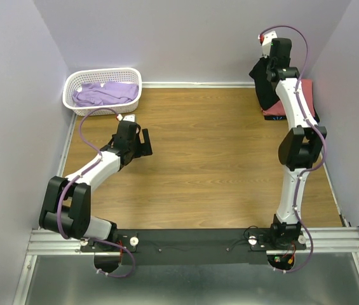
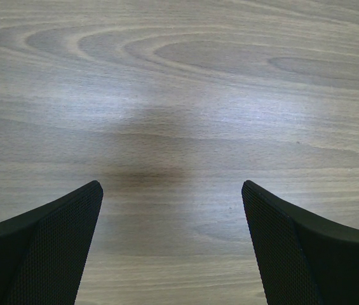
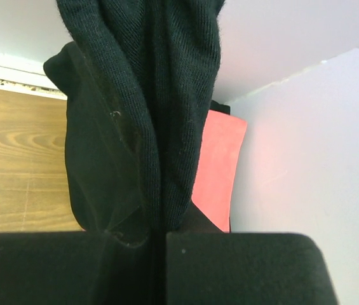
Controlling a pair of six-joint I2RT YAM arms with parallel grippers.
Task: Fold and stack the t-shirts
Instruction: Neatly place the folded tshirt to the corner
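Three pale lavender walls [image 1: 185,38] box in a wood-grain table [image 1: 198,159]. The right gripper [image 1: 269,56] pinches the black tee [image 1: 260,86], which hangs at the far right corner above the coral-red tee [image 3: 217,159], plainest in its wrist view. The left gripper [image 2: 171,185] gapes over wood; only the overhead view shows the lavender tee [image 1: 106,94] in the basket [image 1: 71,95].
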